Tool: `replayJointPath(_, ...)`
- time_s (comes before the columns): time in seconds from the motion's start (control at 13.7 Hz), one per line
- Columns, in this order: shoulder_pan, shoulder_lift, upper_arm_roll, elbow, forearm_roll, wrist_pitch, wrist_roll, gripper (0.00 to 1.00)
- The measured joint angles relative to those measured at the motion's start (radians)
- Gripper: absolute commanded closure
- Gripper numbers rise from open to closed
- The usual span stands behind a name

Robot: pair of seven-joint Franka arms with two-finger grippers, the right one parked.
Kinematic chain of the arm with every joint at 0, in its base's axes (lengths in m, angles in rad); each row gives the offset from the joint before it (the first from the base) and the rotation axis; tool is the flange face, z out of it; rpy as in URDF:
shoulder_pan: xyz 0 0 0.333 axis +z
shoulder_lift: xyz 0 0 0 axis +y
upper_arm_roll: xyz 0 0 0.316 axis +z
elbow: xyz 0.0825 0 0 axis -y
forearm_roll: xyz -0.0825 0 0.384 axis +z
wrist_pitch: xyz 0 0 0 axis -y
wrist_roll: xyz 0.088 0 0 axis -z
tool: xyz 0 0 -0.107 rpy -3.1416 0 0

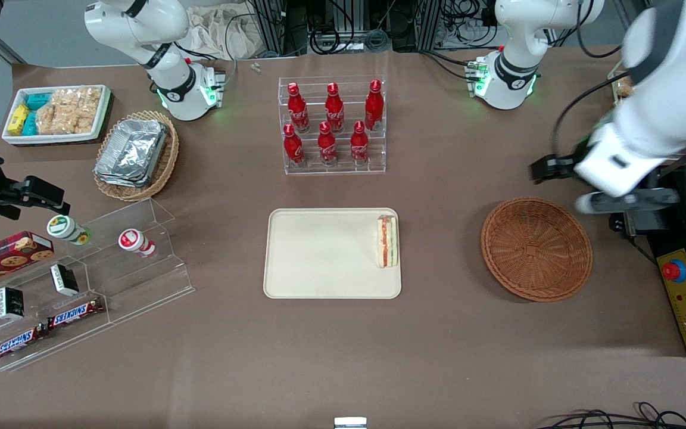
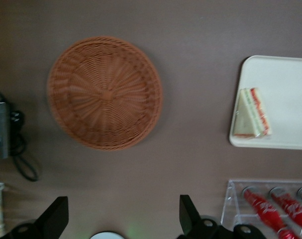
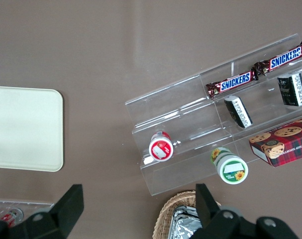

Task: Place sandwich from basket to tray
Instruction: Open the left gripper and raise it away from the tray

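Note:
The sandwich lies on the cream tray, at the tray's edge nearest the basket, with its red and green filling showing. The reddish-brown wicker basket stands beside the tray, toward the working arm's end of the table, and holds nothing. My gripper hangs high above the table, farther from the front camera than the basket. It is open, its black fingers are wide apart, and nothing is between them.
A clear rack of red bottles stands farther back than the tray. A black unit with a red button sits at the working arm's table edge. A tan basket of foil containers and an acrylic snack shelf lie toward the parked arm's end.

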State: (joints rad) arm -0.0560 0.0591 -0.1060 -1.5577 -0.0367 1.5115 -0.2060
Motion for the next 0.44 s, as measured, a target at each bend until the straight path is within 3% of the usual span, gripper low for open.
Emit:
replayJointPath(0.22, -0.017, -0.046, 0.089, 0.000, -0.002, -0.036, 0.067, 0.00)
replayJointPath(0.44, -0.031, -0.050, 0.093, 0.000, 0.002, -0.036, 0.069, 0.00)
